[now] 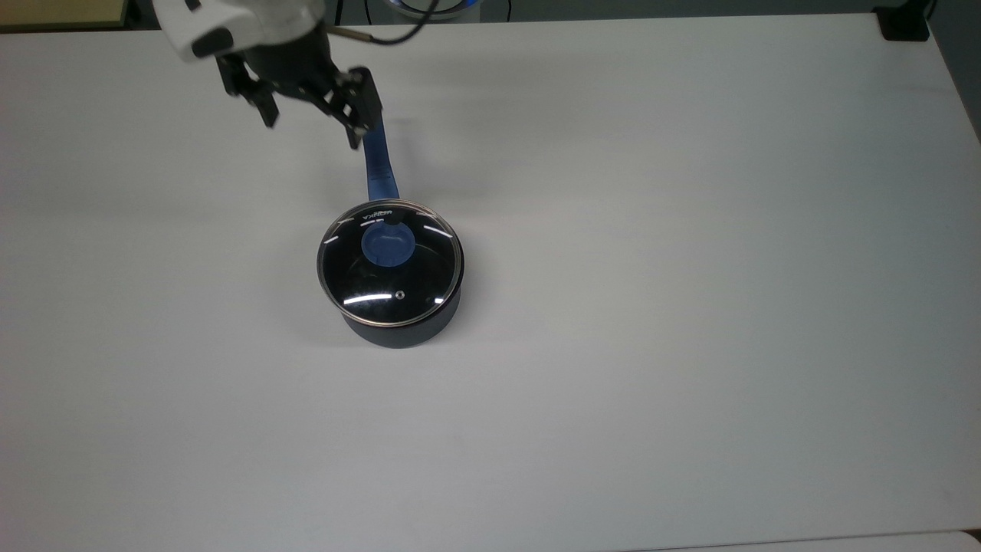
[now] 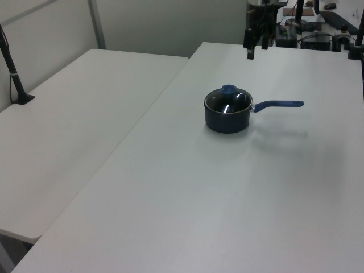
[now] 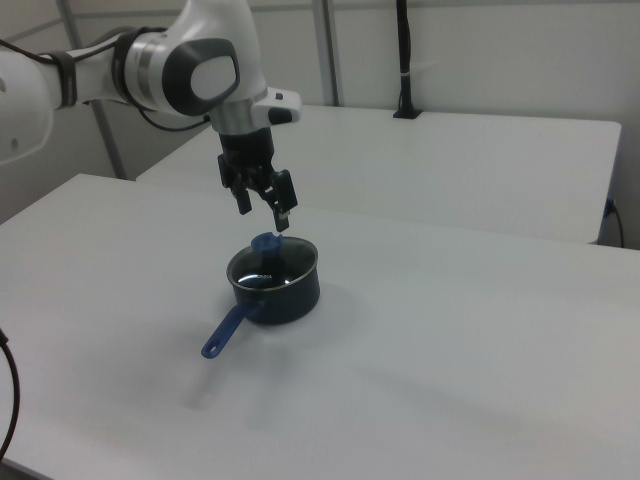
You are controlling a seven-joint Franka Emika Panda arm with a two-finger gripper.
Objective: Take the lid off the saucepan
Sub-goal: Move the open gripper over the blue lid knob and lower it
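The saucepan (image 1: 401, 325) stands on the white table (image 1: 690, 307), dark navy, its blue handle (image 1: 379, 165) pointing to the top view's top. The glass lid (image 1: 414, 284) sits flat on it, with a blue knob (image 1: 388, 244) at its centre. My gripper (image 1: 313, 126) hangs open and empty in the air, and in the top view one finger crosses the handle's far end. In the right view the gripper (image 3: 263, 212) hovers a little above the knob (image 3: 266, 243) and saucepan (image 3: 290, 292). The left view puts the gripper (image 2: 256, 50) well above the lid (image 2: 227, 101).
A second white table (image 2: 85, 114) adjoins on the left view's left, with a black post (image 2: 14, 74) clamped at its edge. A black clamp (image 1: 904, 23) sits on the table's corner at the top view's top right. Equipment (image 2: 318, 23) stands beyond the far edge.
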